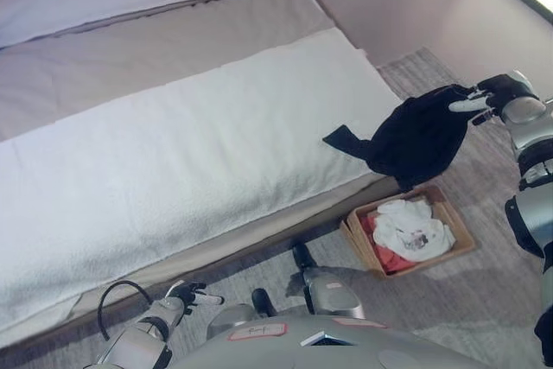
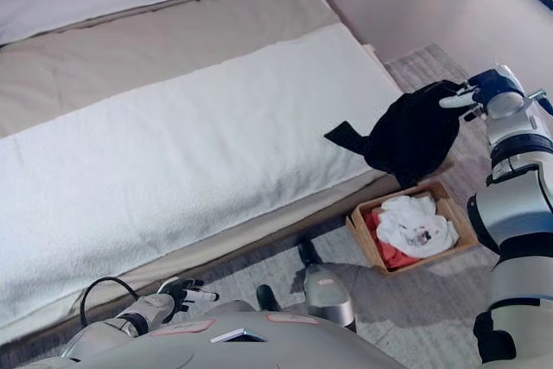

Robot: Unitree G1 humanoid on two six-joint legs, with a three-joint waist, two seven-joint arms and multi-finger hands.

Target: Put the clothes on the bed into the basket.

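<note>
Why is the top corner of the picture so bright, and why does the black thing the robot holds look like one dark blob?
In both eye views strong light from the top right washes the floor pale. In the left eye view the black garment, pinched in the right hand, is too dark to show folds; the white clothes in the basket stay clear.

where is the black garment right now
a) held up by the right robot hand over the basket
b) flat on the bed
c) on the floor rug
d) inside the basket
a, the right robot hand grips the black garment, which hangs just above the basket.
</note>
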